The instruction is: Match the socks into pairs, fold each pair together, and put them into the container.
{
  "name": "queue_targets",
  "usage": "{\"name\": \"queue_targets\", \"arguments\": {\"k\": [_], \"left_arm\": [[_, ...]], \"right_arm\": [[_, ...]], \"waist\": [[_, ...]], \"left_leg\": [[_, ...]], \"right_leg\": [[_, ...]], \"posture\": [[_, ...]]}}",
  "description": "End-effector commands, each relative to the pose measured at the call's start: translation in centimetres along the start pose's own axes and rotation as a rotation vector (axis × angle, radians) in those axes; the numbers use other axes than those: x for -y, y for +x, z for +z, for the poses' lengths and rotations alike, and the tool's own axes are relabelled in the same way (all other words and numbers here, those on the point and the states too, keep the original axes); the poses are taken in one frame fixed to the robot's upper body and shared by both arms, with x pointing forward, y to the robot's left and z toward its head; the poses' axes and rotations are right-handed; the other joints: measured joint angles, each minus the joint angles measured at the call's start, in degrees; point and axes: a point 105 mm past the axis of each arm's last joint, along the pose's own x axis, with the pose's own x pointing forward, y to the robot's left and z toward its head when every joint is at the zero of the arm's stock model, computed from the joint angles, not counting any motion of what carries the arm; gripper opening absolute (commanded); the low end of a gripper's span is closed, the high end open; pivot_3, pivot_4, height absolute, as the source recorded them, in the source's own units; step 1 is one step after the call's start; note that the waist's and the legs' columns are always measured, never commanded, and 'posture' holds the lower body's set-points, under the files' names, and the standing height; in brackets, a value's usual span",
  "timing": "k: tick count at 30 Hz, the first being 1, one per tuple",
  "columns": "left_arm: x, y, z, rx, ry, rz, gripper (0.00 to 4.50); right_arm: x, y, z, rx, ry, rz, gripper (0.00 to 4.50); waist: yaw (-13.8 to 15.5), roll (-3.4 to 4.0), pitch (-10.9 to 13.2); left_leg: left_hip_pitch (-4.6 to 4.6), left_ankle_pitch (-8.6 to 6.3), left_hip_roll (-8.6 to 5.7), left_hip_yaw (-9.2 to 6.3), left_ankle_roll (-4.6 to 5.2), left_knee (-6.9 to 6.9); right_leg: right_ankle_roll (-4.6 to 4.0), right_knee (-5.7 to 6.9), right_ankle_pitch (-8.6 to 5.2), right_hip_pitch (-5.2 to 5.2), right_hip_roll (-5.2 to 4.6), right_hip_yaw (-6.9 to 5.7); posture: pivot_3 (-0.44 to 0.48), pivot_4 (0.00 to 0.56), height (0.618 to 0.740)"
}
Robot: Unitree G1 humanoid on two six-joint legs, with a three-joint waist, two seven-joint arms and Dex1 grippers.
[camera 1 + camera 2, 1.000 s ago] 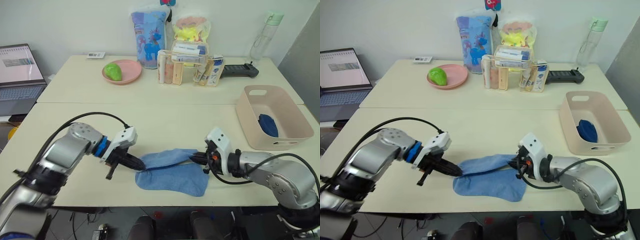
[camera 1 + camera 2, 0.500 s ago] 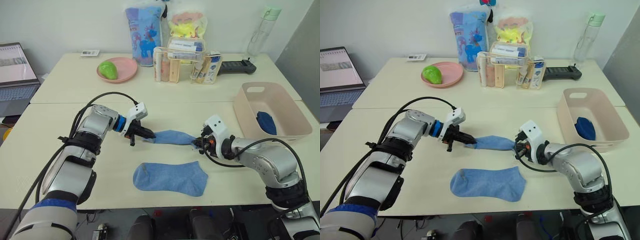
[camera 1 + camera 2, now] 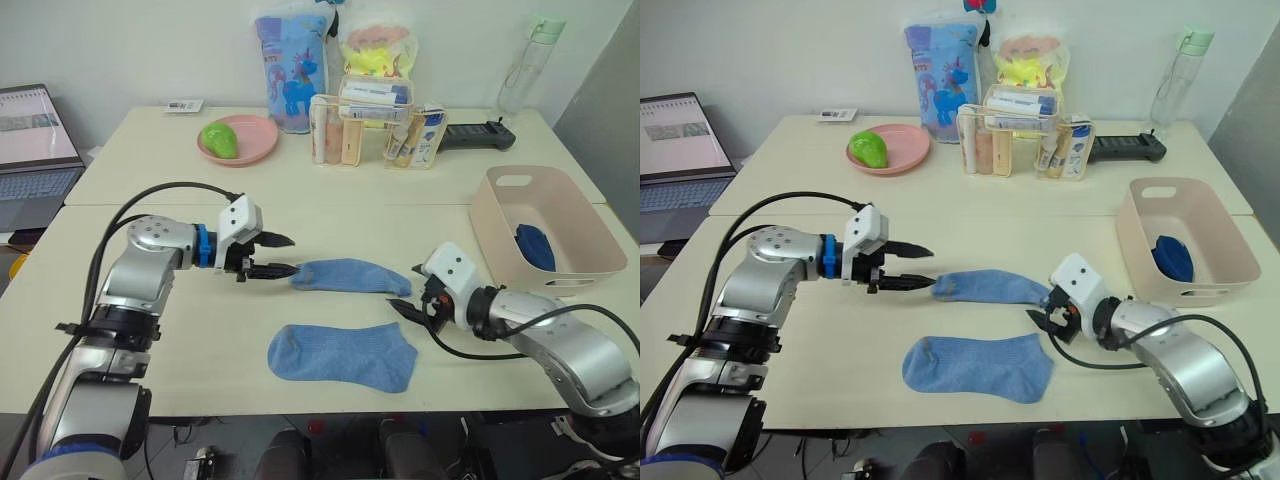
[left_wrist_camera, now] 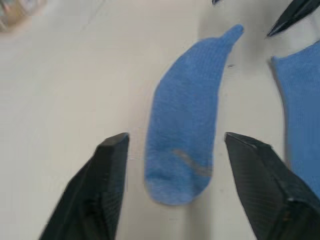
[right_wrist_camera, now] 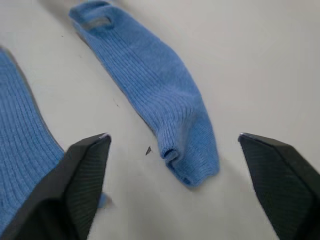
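Two light blue socks laid flat for pairing, far sock at 12 o'clock of near sock, flanked by left gripper and right gripper, both spread and empty, container at 3 o'clock

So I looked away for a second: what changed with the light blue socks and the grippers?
Both grippers let go of the far light blue sock, now lying flat; the left gripper and right gripper are open at its ends. The near light blue sock and the container stayed put.
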Motion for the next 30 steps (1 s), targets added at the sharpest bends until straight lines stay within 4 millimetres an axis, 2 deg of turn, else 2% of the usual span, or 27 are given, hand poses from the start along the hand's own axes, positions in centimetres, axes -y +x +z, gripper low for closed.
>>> {"name": "queue_targets", "arguments": {"k": [1,4,8,11,12,15,23,26,30], "left_arm": [[1.7,0.8,-0.6,-0.025,0.173,-0.042,3.38],[1.7,2.2,-1.3,-0.026,0.28,-0.004,3.38],[1.6,3.3,-2.6,-0.044,0.341,0.018,3.38],[1.3,3.9,-3.4,-0.061,0.371,0.025,3.38],[1.2,4.1,-3.4,-0.055,0.369,0.033,3.21],[1.0,4.5,-3.3,-0.036,0.36,0.036,2.53],[0.9,4.3,-2.7,0.001,0.325,0.031,0.0],[0.6,3.8,-2.1,0.025,0.263,0.032,0.0],[1.2,2.9,-1.1,0.051,0.153,-0.048,0.0]], "right_arm": [[-0.1,-0.2,0.8,0.044,-0.209,-0.007,4.5],[1.1,0.5,-0.4,-0.011,-0.387,-0.078,4.5],[1.1,1.2,-0.9,-0.011,-0.427,-0.088,4.5],[1.6,1.6,-1.8,-0.051,-0.548,-0.105,4.5],[1.8,1.8,-1.8,-0.048,-0.555,-0.12,4.5],[1.9,2.4,-1.3,-0.005,-0.518,-0.137,3.87],[0.9,2.3,-0.6,0.067,-0.477,-0.097,1.01],[0.9,2.1,-0.6,0.075,-0.463,-0.087,0.02],[0.6,1.4,-0.3,0.099,-0.399,-0.058,0.02]], "waist": [[0.04,0.0,0.0],[0.49,-0.02,0.0],[0.92,-0.03,0.0],[0.93,-0.03,0.0],[0.93,-0.03,0.0],[0.91,-0.03,-0.01],[0.9,-0.03,-0.01],[0.87,-0.04,-0.01],[0.79,-0.03,-0.01]], "left_leg": [[0.03,0.0,0.0,0.04,0.0,-0.02],[0.02,-0.04,0.0,0.02,0.08,0.06],[-0.04,-0.11,-0.01,0.06,0.19,0.23],[-0.04,-0.09,-0.02,0.12,0.17,0.25],[-0.04,-0.1,-0.02,0.12,0.18,0.26],[-0.03,-0.09,-0.01,0.12,0.16,0.3],[-0.05,-0.06,0.0,0.1,0.12,0.38],[-0.06,-0.05,0.0,0.09,0.1,0.39],[-0.06,-0.05,0.0,0.09,0.08,0.4]], "right_leg": [[0.0,0.01,0.0,0.01,0.0,-0.01],[0.0,0.06,0.02,0.03,0.01,-0.05],[0.0,0.06,0.03,0.03,0.02,-0.12],[0.0,0.07,0.03,0.03,0.03,-0.11],[0.0,0.08,0.03,0.03,0.03,-0.12],[0.0,0.12,0.03,0.04,0.04,-0.12],[0.0,0.15,0.03,0.03,0.06,-0.14],[0.0,0.16,0.03,0.03,0.06,-0.15],[0.0,0.17,0.03,0.03,0.07,-0.13]], "posture": [[0.0,0.15,0.703],[0.0,0.15,0.703],[0.0,0.15,0.703],[0.0,0.15,0.703],[0.0,0.15,0.703],[0.0,0.15,0.703],[0.0,0.15,0.703],[0.0,0.15,0.703],[0.0,0.15,0.703]]}}
